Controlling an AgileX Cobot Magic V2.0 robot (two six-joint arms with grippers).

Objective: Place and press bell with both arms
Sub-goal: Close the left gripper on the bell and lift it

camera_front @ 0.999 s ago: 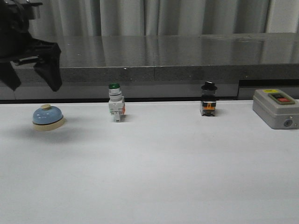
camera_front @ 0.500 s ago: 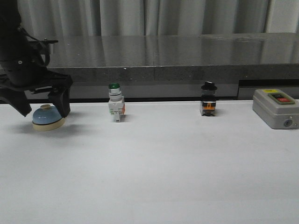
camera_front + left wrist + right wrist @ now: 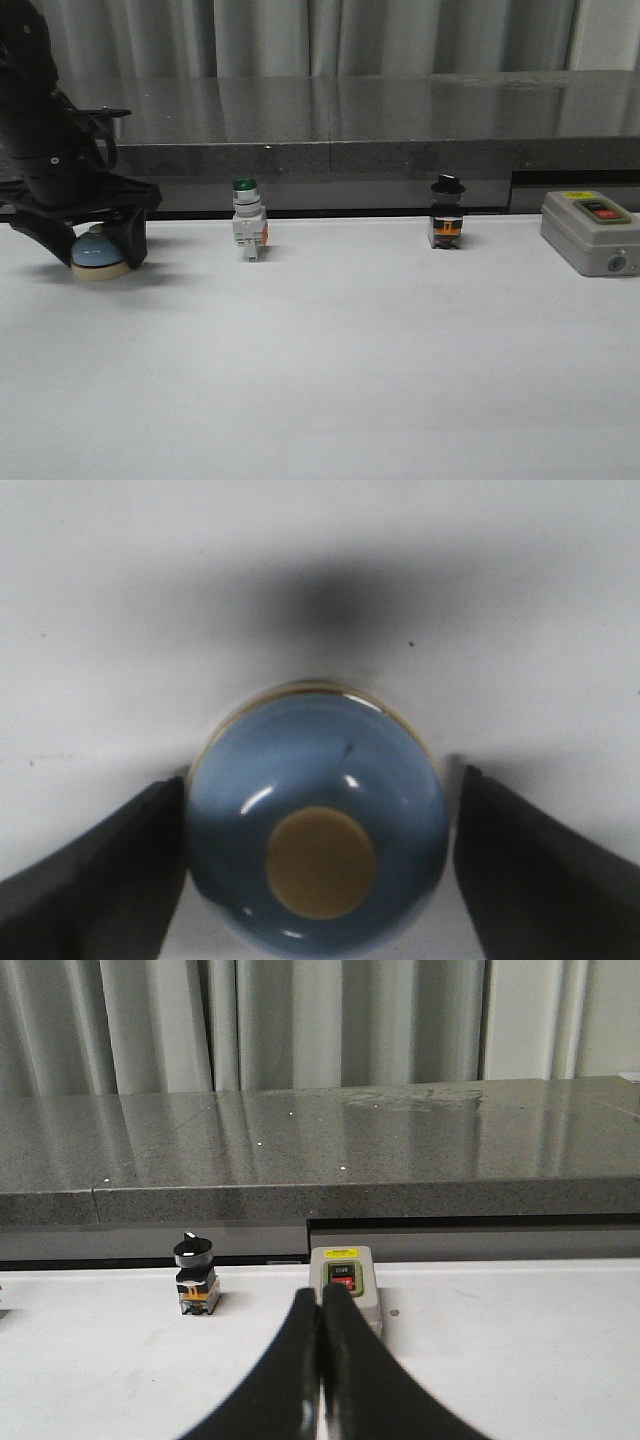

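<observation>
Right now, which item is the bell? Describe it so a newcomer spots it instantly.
Start at the white table and follow the row of devices along its far edge to the leftmost one. The bell sits there between the fingers of the open left gripper. Unlike the upright green-capped switch and black-capped switch, it is a low glossy light-blue dome with a cream base and button.

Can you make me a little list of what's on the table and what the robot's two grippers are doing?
bell: far left of the white table
left gripper: open, one finger on each side of the bell
right gripper: shut, holding nothing
green-capped switch: upright, right of the bell
black-capped switch: upright, further right
grey button box: far right
</observation>
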